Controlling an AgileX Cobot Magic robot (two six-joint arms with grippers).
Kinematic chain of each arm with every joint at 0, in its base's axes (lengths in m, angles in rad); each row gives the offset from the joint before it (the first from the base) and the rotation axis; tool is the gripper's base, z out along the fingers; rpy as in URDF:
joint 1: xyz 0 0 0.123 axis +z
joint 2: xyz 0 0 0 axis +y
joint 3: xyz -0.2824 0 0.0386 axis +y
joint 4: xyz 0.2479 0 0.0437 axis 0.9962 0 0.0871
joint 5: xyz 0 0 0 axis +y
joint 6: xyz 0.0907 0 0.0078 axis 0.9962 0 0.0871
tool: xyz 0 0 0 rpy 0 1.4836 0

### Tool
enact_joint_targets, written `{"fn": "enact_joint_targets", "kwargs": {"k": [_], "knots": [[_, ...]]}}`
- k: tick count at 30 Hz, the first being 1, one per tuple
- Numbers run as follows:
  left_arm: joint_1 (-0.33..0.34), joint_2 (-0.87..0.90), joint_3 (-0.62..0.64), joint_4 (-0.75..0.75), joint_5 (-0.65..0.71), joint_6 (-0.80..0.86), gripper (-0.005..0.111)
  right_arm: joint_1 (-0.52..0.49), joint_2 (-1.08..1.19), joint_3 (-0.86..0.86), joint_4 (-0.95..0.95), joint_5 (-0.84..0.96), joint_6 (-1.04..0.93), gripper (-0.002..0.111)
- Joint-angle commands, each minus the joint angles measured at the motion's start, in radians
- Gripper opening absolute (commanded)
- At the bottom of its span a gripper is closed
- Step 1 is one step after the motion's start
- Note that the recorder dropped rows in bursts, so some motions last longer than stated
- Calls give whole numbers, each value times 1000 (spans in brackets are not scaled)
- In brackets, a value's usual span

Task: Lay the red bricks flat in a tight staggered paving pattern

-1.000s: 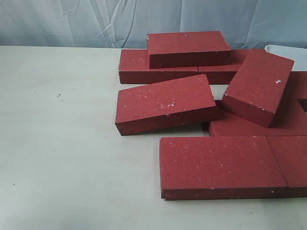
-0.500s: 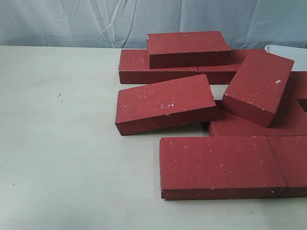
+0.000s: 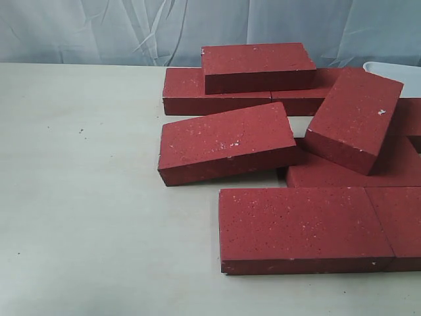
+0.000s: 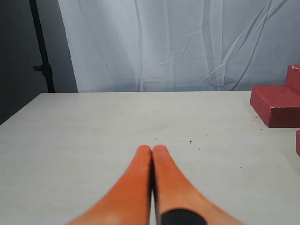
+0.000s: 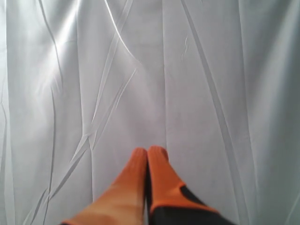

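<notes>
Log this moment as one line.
left gripper shut, empty | right gripper shut, empty | red bricks jumbled, some tilted, none gripped

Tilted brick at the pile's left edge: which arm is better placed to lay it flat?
Probably left. The left end effector, shut, hangs over the table with bricks at the right edge of its view, and the tilted brick sits on the pile's left side. The right end effector, shut, faces only curtain.

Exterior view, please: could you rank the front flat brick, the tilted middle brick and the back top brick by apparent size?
1. front flat brick
2. tilted middle brick
3. back top brick
Nearness to the camera probably explains it; the bricks look identical.
</notes>
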Motion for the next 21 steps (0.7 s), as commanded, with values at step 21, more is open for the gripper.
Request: {"fn": "enact_joint_targets", "kwargs": {"k": [21], "knots": [[-7,-4,5,4,-6,-1,0,1,127,-155,-6,176,0,-1]]}}
